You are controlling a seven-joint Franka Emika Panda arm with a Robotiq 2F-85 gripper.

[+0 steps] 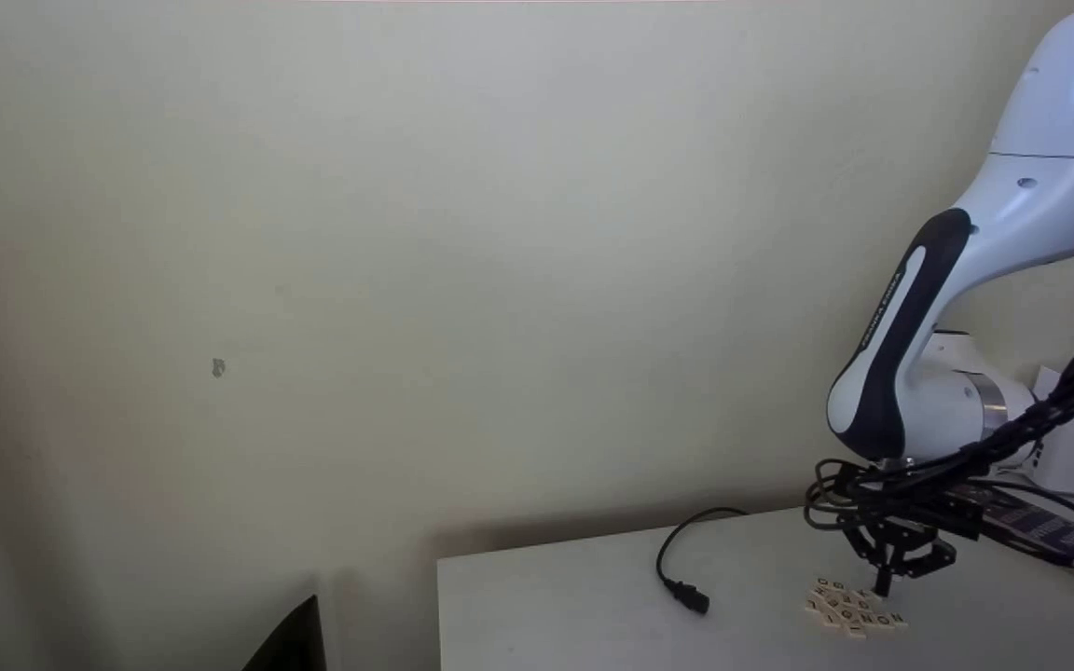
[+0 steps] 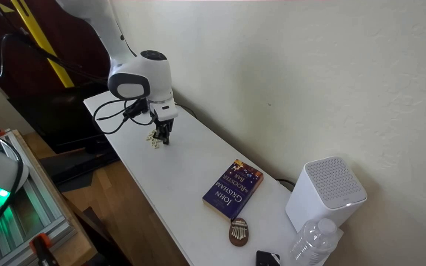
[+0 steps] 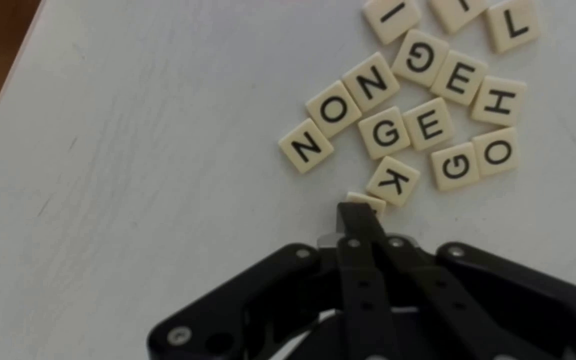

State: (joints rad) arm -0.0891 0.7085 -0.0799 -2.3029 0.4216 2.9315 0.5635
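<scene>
My black gripper (image 3: 359, 215) points down with its fingers together, and nothing shows between them. Its tips cover most of a cream letter tile (image 3: 358, 197) at the near end of a group of tiles; whether they touch it I cannot tell. A tile marked K (image 3: 393, 181) lies against that tile. Several more lie flat beyond, among them a G tile (image 3: 384, 133), an O tile (image 3: 333, 109) and an H tile (image 3: 498, 101). In both exterior views the gripper (image 1: 883, 585) (image 2: 166, 141) stands low beside the tile group (image 1: 840, 608) (image 2: 153, 139).
The white table (image 2: 183, 177) runs along a wall. It also bears a blue book (image 2: 231, 188), a small thumb piano (image 2: 238, 232), a black object (image 2: 267, 258), a clear bottle (image 2: 314, 242) and a white box-shaped device (image 2: 324, 192). A black power cable (image 1: 686, 595) lies near the wall.
</scene>
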